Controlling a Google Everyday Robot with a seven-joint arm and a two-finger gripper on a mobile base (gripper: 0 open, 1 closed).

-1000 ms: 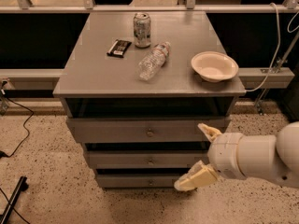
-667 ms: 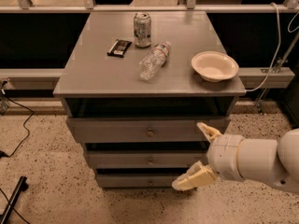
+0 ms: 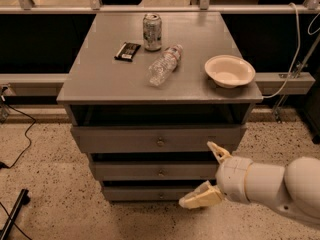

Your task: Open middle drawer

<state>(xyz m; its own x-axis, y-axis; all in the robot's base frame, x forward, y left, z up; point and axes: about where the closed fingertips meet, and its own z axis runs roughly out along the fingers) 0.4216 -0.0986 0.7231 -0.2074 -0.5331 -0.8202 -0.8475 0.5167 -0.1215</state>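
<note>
The grey cabinet has three drawers stacked under its top. The middle drawer (image 3: 150, 171) has a long low front with a small round metal knob (image 3: 161, 172) at its centre, and its front sits level with the other two. My gripper (image 3: 209, 175) is open, in front of the cabinet's lower right. Its upper finger (image 3: 218, 151) lies over the lower right part of the top drawer. Its lower finger (image 3: 197, 198) lies near the bottom drawer (image 3: 145, 193). The gripper is to the right of the knob and apart from it.
The cabinet top (image 3: 100, 76) holds a soda can (image 3: 152, 31), a dark snack packet (image 3: 127, 51), a plastic bottle (image 3: 165, 65) on its side and a white bowl (image 3: 229, 70). The taller top drawer (image 3: 115, 140) is above. A cable (image 3: 20, 134) runs along the left floor.
My gripper has shifted slightly to the left, towards the drawer fronts. The drawers and the things on top have not moved.
</note>
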